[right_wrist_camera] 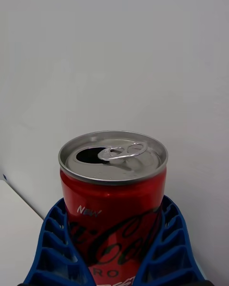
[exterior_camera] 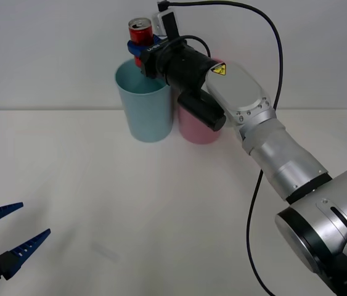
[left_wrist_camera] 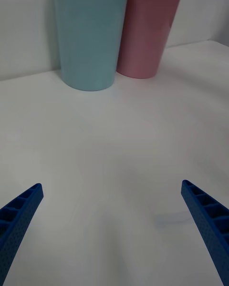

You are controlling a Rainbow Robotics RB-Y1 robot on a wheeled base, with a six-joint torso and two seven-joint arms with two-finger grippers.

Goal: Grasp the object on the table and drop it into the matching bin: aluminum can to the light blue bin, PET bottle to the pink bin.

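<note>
Front view: small red aluminum drink can with silver top [exterior_camera: 140, 31] clamped upright in right gripper [exterior_camera: 141, 50], blue ribbed fingers closed on its lower body, held above rear rim of tall pale teal-blue plastic bin [exterior_camera: 145, 102]. Appears more over the back edge than over the centre of the opening, hard to confirm from this angle. Risk if released here: could clip the rim, bounce off and land on wide white flat table [exterior_camera: 130, 203], or tip toward tall pink plastic bin [exterior_camera: 195, 126] standing just beside and touching or nearly touching the blue one. Arm body crossing over the pink bin, so a careless pull-back could knock it. Left gripper [exterior_camera: 10, 237] parked low near the front left corner, fingers spread wide, holding nothing, well apart from both bins.

Right wrist view: can [right_wrist_camera: 113, 195] upright, pull-tab opening already punched, wedged between both blue fingers [right_wrist_camera: 52, 248] which wrap its sides below the top. Grip low on the body, so a tilt on release seems possible; leftover liquid could spill, contents not visible. Bin underneath not seen here.

Left wrist view: teal-blue bin [left_wrist_camera: 90, 33] and pink bin [left_wrist_camera: 148, 28] side by side at the far end of table [left_wrist_camera: 114, 138], blue fingertips [left_wrist_camera: 21, 209] wide apart, nothing between them
</note>
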